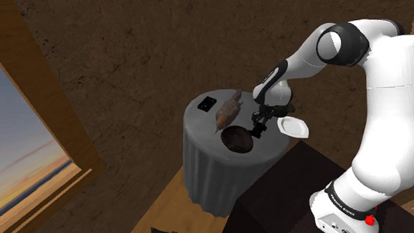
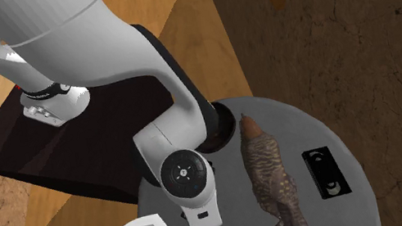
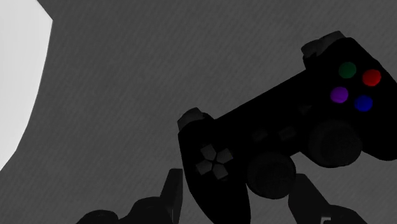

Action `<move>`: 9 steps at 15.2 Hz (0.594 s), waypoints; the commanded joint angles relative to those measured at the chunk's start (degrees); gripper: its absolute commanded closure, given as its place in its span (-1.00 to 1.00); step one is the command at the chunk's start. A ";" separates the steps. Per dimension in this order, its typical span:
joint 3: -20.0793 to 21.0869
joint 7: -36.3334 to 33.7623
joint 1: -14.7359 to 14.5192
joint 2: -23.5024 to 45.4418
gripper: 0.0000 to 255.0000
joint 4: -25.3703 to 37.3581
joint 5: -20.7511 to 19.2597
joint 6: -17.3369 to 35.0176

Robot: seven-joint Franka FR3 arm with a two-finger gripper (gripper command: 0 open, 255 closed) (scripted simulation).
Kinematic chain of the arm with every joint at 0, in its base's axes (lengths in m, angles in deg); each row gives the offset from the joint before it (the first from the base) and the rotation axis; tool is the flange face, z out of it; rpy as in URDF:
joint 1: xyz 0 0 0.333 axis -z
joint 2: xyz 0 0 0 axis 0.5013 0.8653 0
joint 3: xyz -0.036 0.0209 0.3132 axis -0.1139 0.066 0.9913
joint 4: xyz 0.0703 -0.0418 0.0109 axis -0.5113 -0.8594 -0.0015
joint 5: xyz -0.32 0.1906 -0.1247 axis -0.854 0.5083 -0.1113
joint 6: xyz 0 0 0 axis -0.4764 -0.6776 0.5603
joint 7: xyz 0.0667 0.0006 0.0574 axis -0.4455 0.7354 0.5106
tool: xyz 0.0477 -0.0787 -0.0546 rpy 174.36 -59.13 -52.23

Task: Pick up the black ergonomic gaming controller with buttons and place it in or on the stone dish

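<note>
controller point(image 3: 280, 127): lying buttons-up on the grey table point(image 1: 197, 121), centre-right of the wrist view
gripper point(image 3: 236, 177): fingers spread wide and gripping nothing, either side of one handle (touching it? can't tell)
dish point(image 1: 237, 138): dark bowl mid-frame in the shoulder view, bird figurine point(image 1: 229, 111) just beside it
risk: an off-centre pinch on that curved handle could let it twist or slip out, and the carry over could clip the bird

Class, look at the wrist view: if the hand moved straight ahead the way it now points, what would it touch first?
Most likely the black controller, lying on the grey table just ahead of the open hand. The gap to it is hard to judge.
</note>
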 commanded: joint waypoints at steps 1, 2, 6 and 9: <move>0.00 0.00 0.00 0.01 1.00 0.00 0.00 0.00; 0.00 0.00 0.00 0.01 1.00 0.00 0.00 0.00; 0.01 0.00 0.00 0.01 1.00 0.00 0.00 0.00; -0.25 -0.18 -0.20 -0.77 1.00 -0.32 -0.20 -0.47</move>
